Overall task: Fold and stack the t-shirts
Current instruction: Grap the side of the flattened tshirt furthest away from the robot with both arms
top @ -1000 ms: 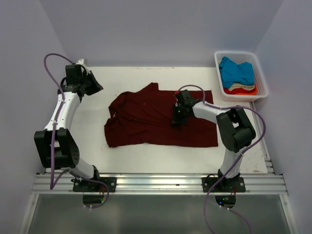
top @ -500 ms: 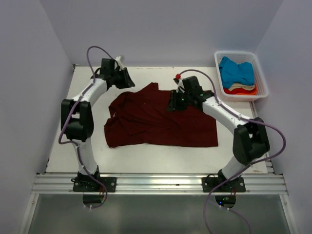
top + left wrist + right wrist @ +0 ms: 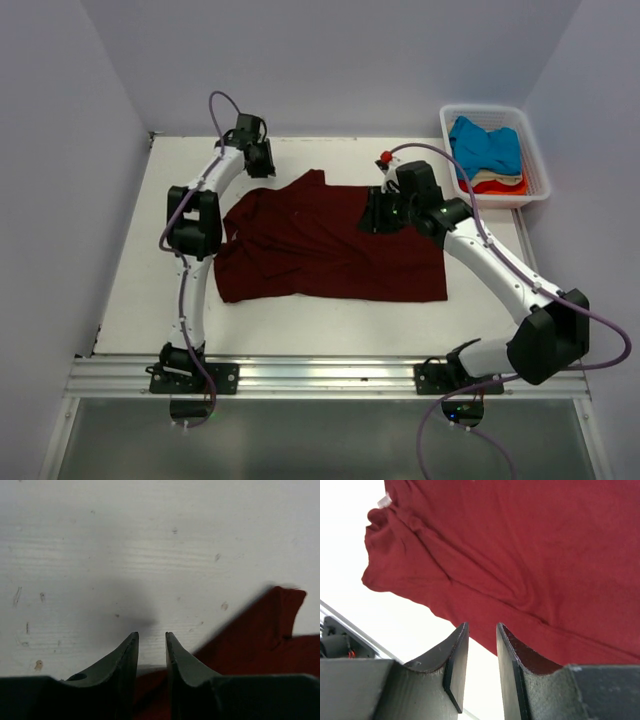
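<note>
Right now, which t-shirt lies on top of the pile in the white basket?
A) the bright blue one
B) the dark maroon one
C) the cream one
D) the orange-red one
A: seen from above, the bright blue t-shirt lies over the cream t-shirt and the orange-red t-shirt in the white slatted basket.

A white bench (image 3: pixel 300 320) carries everything; seen up close, its surface (image 3: pixel 150 540) is scuffed and flecked with small dark specks. A white slatted plastic basket (image 3: pixel 541 165) stands at the bench's far right corner. An aluminium rail (image 3: pixel 330 375) runs along its near edge. Pale lavender walls (image 3: pixel 330 60) enclose its left, far and right sides.
</note>
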### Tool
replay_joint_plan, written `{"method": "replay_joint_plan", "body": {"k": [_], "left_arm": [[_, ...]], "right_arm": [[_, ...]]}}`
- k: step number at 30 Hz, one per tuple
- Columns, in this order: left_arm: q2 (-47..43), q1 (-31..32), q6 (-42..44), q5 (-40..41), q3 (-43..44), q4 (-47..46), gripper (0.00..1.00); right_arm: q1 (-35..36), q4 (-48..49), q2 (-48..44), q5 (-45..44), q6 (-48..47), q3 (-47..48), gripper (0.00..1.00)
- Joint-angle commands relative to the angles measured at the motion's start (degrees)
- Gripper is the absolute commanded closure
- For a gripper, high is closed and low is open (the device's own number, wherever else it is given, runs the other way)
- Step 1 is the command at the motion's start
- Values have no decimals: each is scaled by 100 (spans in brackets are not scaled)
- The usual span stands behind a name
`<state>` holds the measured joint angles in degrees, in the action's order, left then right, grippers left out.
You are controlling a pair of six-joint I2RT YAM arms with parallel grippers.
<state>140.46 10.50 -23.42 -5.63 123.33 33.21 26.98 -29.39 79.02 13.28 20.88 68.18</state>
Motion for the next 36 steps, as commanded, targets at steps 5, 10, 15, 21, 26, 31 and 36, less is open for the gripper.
{"method": "replay_joint_plan", "body": {"k": [5, 10, 15, 21, 26, 31, 36], "left_arm": [[-168, -31, -31, 686, -282, 309, 70], [-203, -22, 65, 327, -563, 362, 75], [-756, 92, 118, -33, -1854, -147, 80], [-1302, 303, 39, -377, -2919, -605, 85], [-1749, 417, -57, -536, -3183, -816, 93], [-2215, 593, -84, -518, -3315, -869, 100], [-2760, 769, -136, -361, -3587, -939, 100]], "right_arm": [[9, -103, -238, -185, -58, -279, 67], [17, -41, -212, -203, 38, -332, 67], [9, 3, -124, -264, 65, -314, 67], [18, 47, 43, -264, 82, -323, 68], [18, 135, 113, -247, 118, -367, 69], [17, 144, 113, -255, 109, -385, 69], [9, 109, 175, -317, 91, -411, 69]]}}
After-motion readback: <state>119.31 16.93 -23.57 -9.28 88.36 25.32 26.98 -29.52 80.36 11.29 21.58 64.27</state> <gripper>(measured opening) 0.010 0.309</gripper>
